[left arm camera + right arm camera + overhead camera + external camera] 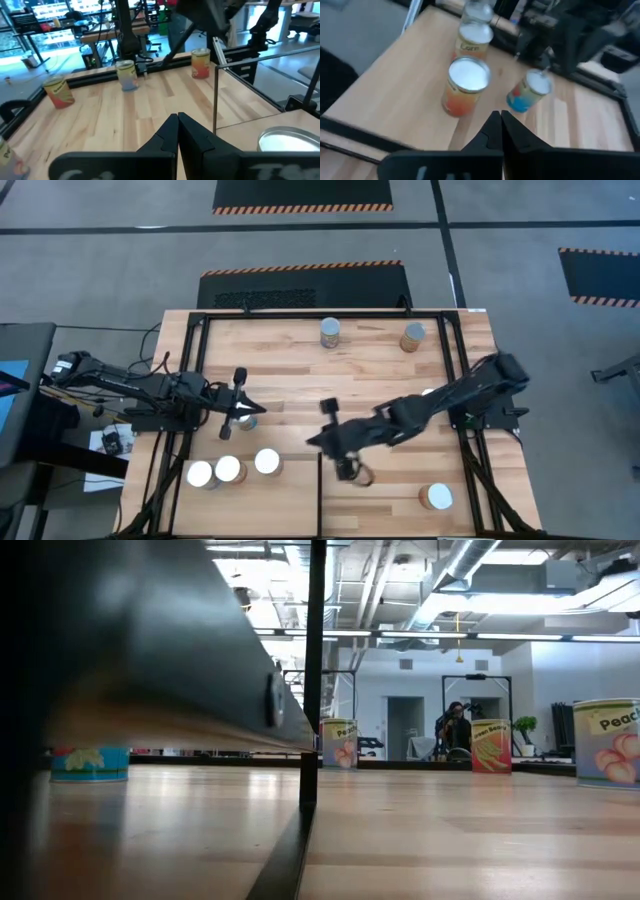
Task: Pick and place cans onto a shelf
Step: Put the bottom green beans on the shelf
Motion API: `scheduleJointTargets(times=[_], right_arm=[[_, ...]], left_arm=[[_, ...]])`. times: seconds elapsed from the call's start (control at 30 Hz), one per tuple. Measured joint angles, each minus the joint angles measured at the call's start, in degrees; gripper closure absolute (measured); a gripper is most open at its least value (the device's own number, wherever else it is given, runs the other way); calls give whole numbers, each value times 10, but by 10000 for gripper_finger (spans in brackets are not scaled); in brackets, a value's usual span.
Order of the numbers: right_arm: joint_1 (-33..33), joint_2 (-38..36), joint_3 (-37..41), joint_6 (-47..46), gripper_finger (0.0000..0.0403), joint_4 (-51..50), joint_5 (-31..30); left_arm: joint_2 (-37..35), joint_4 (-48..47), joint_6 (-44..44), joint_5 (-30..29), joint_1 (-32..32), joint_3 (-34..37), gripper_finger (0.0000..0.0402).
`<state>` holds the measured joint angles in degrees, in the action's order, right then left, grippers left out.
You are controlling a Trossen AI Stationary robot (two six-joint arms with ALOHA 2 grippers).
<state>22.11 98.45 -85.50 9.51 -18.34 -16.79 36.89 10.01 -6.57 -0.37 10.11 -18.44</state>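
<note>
From above I see three cans at seven o'clock on the shelf, my left claw near nine; on my left wrist camera its fingers are pressed together, empty, and my right claw likewise.

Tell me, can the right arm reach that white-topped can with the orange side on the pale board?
Probably yes. The right gripper hangs close to the white-topped, orange-sided can, with nothing between them. Its fingers are shut, so they would have to open first.
</note>
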Motion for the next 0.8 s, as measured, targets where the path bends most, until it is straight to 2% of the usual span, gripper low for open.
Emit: scheduleJointTargets(times=[0.2,0.33,0.5,0.67,0.8], right_arm=[[-36,-147,223,35,399,216,11],[-79,-225,329,57,399,316,49],[-153,-276,408,75,399,374,129],[-236,-291,458,76,399,439,258],[-275,-291,485,77,399,483,312]], left_arm=[[34,19,31,-25,0,-1,401],[82,45,49,-34,0,-6,401],[152,28,58,-35,0,-54,401],[204,-68,86,-35,0,-130,401],[237,-155,121,-35,0,-190,401]])
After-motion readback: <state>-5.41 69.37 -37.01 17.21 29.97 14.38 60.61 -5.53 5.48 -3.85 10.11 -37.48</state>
